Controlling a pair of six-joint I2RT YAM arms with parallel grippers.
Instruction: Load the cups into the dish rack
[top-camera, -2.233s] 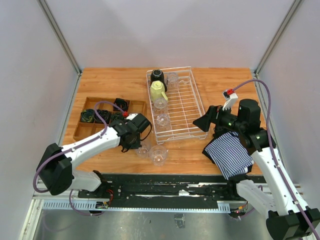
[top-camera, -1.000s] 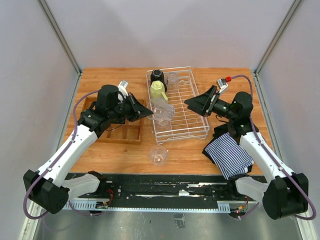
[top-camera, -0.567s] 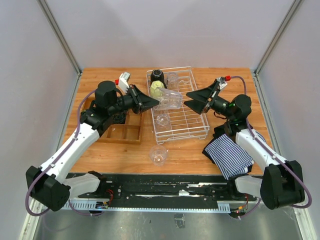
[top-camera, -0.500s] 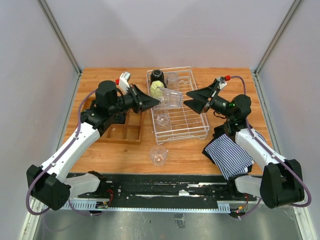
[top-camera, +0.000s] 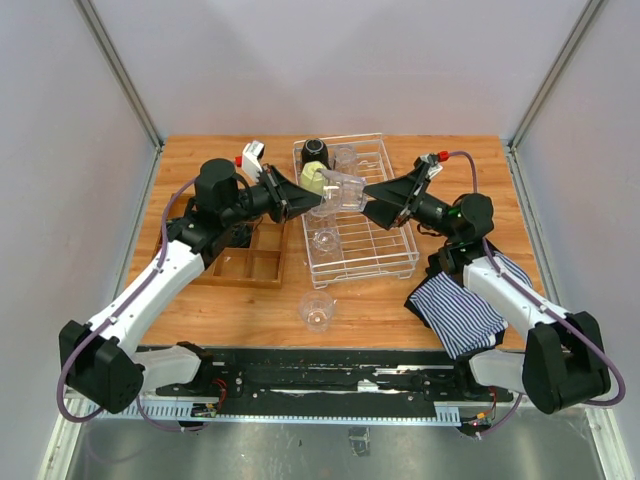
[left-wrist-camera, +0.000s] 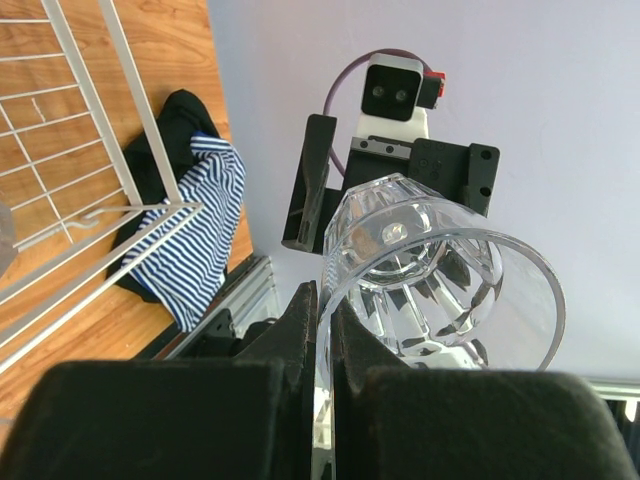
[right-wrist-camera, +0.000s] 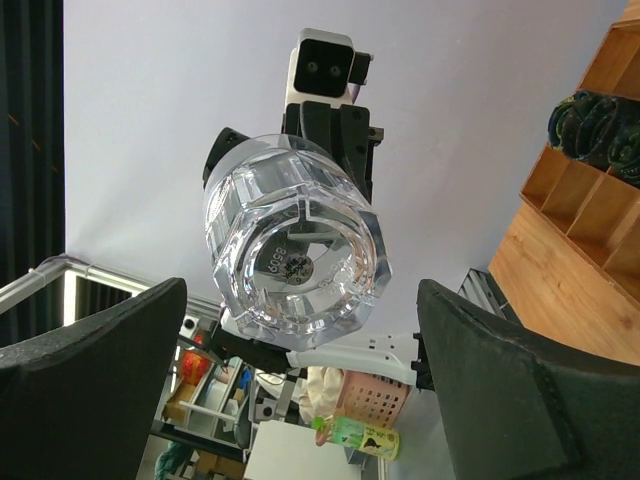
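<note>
We saw the faceted clear glass tumbler (top-camera: 342, 190) held on its side above the far half of the white wire-grid dish rack (top-camera: 365, 278). The left gripper (top-camera: 314, 198) was pinched tight on its rim wall. The right gripper (top-camera: 367, 201) had its jaws spread wide either side of the tumbler's base (no contact visible). A black mug (top-camera: 316, 151) and a pale yellow-green handled mug (top-camera: 313, 178) sat in the rack's far left corner. A second clear tumbler (top-camera: 317, 310) stood by the near edge of the wooden bench (top-camera: 240, 310).
</note>
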